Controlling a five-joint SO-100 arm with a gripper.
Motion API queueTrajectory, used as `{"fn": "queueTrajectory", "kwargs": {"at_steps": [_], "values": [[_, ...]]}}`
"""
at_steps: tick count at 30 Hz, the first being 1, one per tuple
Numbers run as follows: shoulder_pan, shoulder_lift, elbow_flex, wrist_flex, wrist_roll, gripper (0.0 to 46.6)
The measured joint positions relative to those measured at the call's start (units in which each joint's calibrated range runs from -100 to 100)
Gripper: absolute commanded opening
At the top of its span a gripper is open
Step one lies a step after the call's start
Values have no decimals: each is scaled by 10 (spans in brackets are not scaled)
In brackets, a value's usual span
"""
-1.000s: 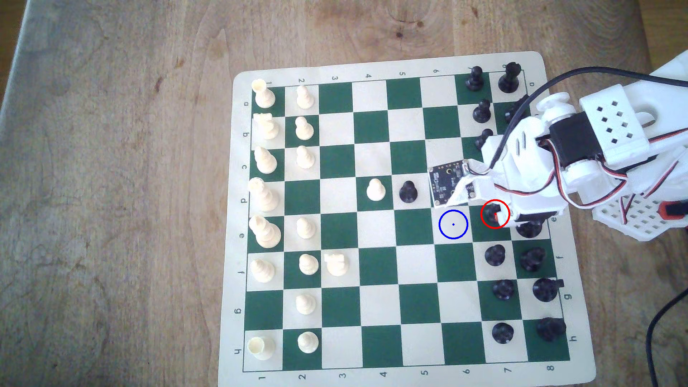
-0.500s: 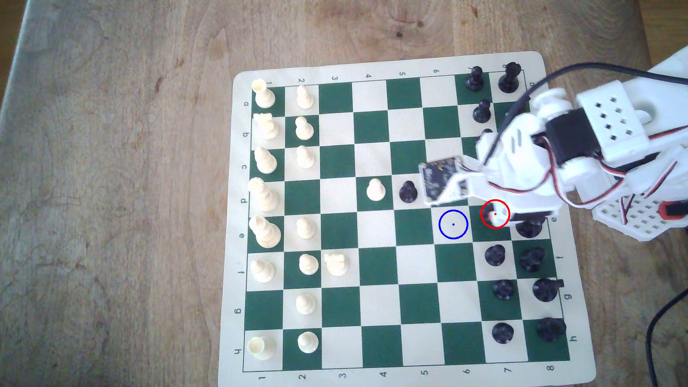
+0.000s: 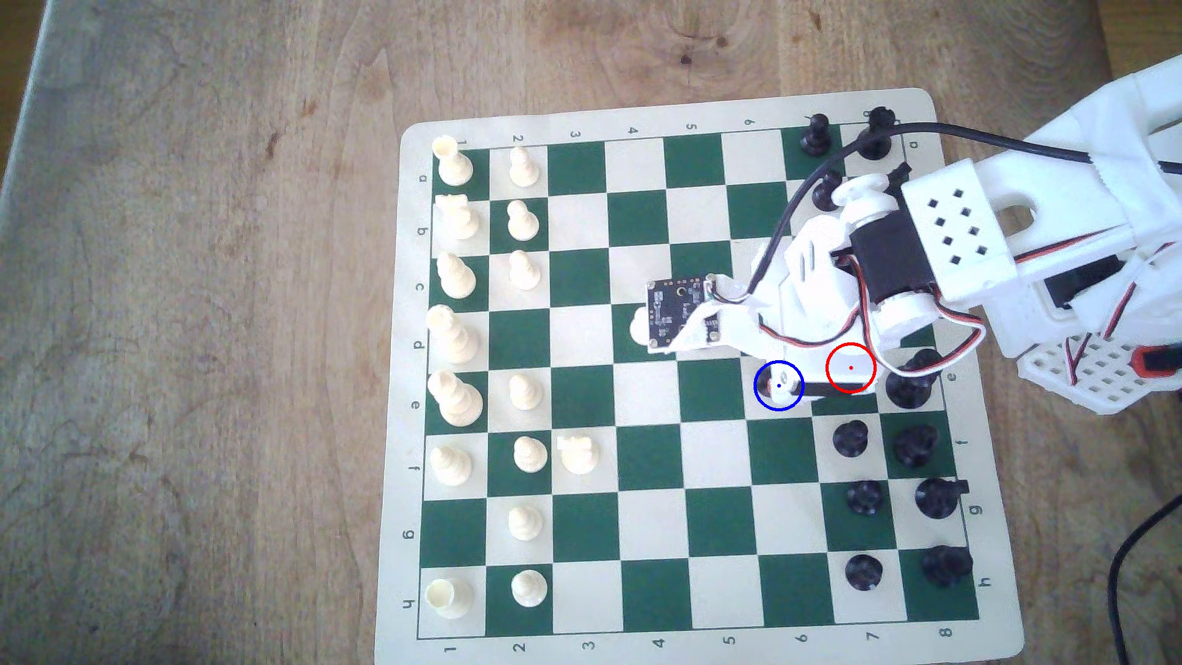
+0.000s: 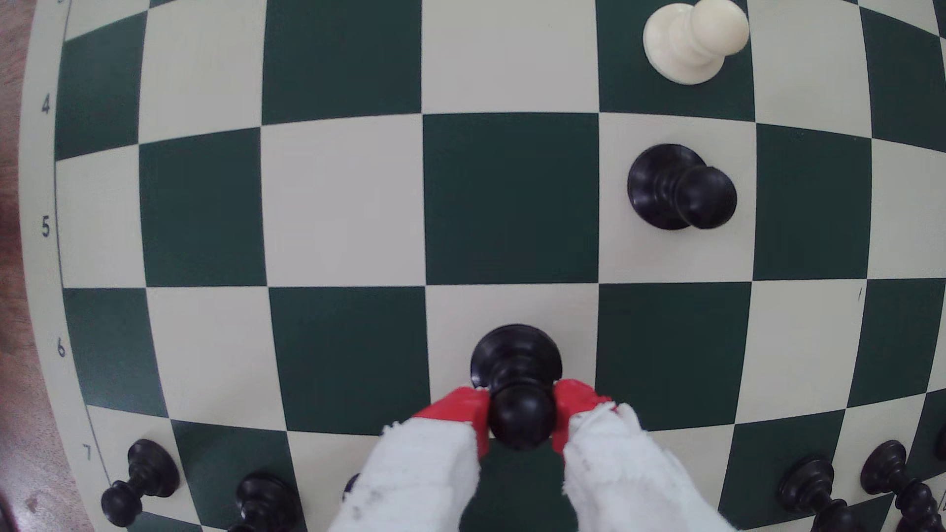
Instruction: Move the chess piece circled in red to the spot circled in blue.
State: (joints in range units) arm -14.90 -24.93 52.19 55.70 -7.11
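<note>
**op:** I've got the claw (image 4: 519, 417) pinching the black pawn (image 4: 517, 378) by its head, red fingertips (image 4: 576, 404) either side. It's sitting over the blue-ringed square (image 3: 793, 399), base looks down on it or near enough

**reply:** so just let go and back off?

**op:** pretty much. Only writing I can read is the board (image 3: 409, 646) edge: 1–8, a–h

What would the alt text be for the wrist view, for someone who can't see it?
Red-tipped gripper clamps the round head of a black pawn standing on a cream square of a green-and-cream chessboard. Farther off stand another black pawn and a white pawn.
</note>
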Motion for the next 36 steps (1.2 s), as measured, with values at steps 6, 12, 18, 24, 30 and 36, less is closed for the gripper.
{"fn": "queueTrajectory", "kwargs": {"at_steps": [6,12,18,24,30,36], "values": [[-5,8,0,-2,0,8],[-5,26,0,-2,0,6],[4,31,0,-6,0,3],[4,34,-1,-9,0,73],[4,34,-1,-9,0,201],[5,15,-1,16,0,229]]}}
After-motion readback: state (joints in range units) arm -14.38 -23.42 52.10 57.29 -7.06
